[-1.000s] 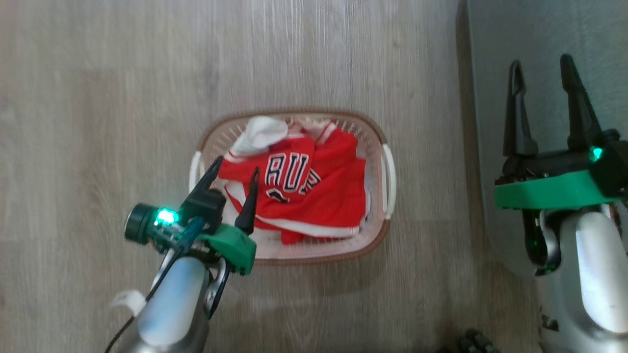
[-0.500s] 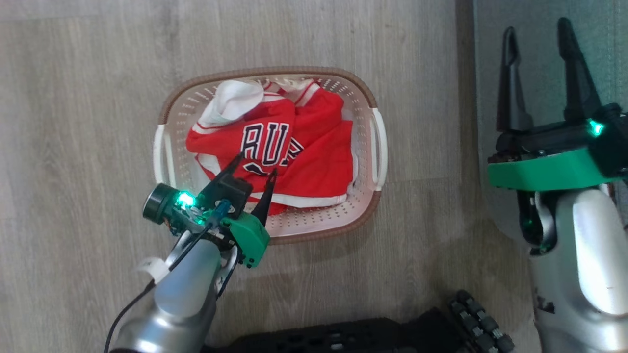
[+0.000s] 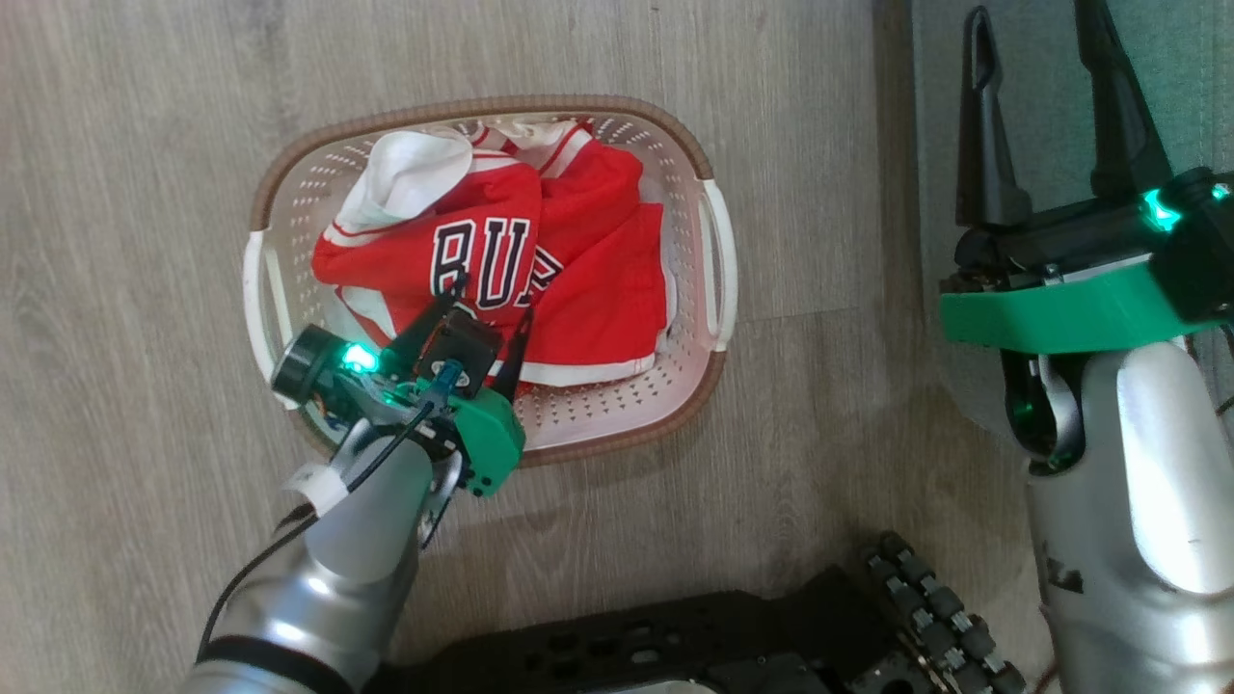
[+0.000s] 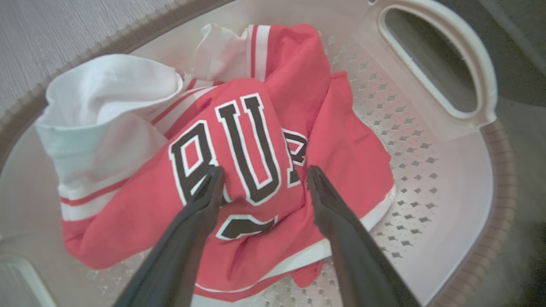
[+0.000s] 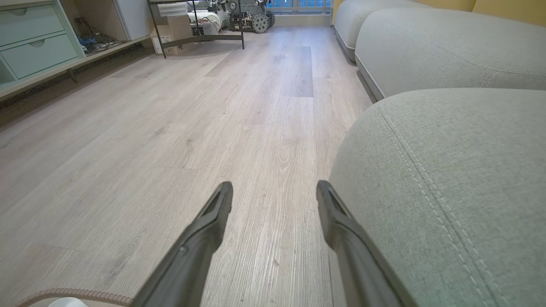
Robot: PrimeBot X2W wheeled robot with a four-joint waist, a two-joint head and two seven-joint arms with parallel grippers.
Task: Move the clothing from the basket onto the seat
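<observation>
Clothing (image 3: 578,289) is lying crumpled inside the basket (image 3: 598,419), filling most of it, and none of it is resting on the seat (image 5: 448,170) yet. The basket is sitting on the wooden floor (image 3: 145,193), and the seat is lying off the basket's right-handle side, past a strip of floor. The garments are showing shiny red fabric with white bands, black letters outlined in white on top, and a white fold bunched near the basket's far rim. The left gripper (image 4: 264,170) is hanging inside the basket with its jaws spread wide, the tips straddling the lettering; whether they are touching the fabric, I cannot tell. A second ago those tips were hovering nearer the basket's left handle. The right gripper (image 5: 274,184) is staying well right of the basket, jaws wide and holding nothing.
</observation>
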